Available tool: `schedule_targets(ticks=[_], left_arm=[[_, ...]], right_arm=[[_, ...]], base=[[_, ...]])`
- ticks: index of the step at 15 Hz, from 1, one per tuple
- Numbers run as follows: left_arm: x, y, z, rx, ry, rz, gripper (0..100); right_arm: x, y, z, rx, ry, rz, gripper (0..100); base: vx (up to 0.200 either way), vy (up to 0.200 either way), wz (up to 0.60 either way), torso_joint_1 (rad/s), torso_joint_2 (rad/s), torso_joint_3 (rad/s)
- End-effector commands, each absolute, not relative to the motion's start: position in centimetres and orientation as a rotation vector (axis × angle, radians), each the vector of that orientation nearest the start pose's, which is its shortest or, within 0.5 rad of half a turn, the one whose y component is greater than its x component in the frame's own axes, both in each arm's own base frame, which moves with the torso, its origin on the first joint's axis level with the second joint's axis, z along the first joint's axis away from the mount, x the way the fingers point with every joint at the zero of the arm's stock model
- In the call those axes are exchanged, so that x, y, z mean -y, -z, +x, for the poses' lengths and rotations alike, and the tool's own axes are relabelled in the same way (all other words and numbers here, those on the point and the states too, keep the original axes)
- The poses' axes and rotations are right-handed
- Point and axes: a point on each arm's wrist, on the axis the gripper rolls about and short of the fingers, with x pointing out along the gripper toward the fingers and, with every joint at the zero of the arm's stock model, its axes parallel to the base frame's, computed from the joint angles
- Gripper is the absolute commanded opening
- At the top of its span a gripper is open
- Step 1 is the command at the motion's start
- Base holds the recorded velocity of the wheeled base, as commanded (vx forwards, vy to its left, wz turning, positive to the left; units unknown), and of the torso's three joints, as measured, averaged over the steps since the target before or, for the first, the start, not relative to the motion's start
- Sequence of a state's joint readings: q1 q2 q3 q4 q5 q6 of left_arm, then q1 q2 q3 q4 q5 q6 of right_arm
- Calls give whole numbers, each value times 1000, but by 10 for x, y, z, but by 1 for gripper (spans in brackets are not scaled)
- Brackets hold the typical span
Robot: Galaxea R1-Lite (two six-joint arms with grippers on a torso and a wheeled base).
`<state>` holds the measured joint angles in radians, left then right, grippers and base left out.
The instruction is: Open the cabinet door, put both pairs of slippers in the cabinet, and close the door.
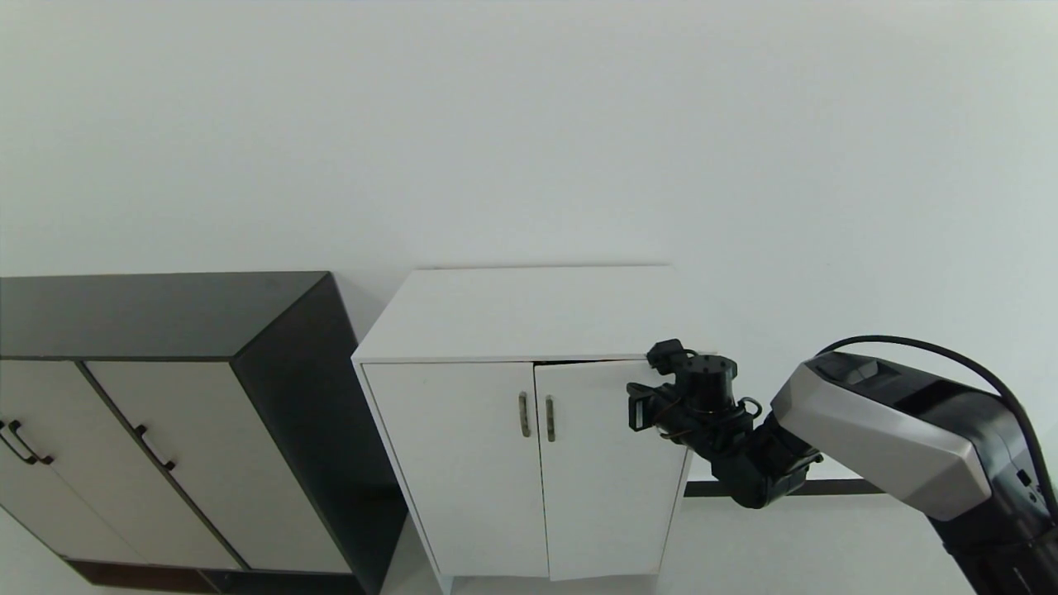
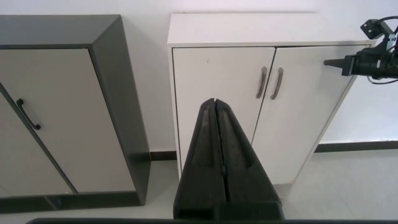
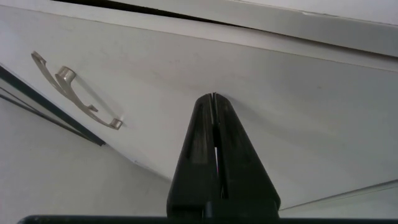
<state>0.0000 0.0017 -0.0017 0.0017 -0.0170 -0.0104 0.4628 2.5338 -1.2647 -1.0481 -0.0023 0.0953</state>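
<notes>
We see the right claw (image 1: pixel 635 410) in front of the white cabinet (image 1: pixel 512 314), at the upper outer part of its right door (image 1: pixel 603 504); the fingers are pressed together. The handle (image 1: pixel 550 418) of this door is at the inner edge, apart from the claw, and the handle of the left door (image 1: pixel 463 479) is just beside it. From the head view we cannot tell if the claw touches the door.

The right wrist view brings us very near; there the closed tip of the claw (image 3: pixel 214 97) lies against the white face of the door (image 3: pixel 298 87), and a thin dark gap runs along the top edge of the door; the handle (image 3: pixel 74 90) is off to one side.

The left wrist view gives the wider picture; the left claw (image 2: pixel 214 102) is also pressed together and is held well back from the cabinet (image 2: pixel 242 28). Behind it we see both doors, and the right claw (image 2: pixel 333 63) from the side, near the outer edge of the right door. A dark cabinet (image 1: pixel 289 397) stands just beside the white one, on the robot's left.
</notes>
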Motion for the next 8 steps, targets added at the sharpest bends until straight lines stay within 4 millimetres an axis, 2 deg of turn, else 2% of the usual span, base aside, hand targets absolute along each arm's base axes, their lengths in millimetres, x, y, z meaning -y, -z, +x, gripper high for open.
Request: schedule_targets(ticks=[1, 8], left_arm=[[0, -76, -23, -3, 17, -11, 0], [0, -76, -23, -3, 17, -11, 0]], right_arm=[[-211, -2, 422, -240, -449, 41, 0], [-211, -4, 428, -219, -444, 47, 0]], base=[[0, 0, 0, 0, 0, 0], [0, 0, 0, 0, 0, 0]])
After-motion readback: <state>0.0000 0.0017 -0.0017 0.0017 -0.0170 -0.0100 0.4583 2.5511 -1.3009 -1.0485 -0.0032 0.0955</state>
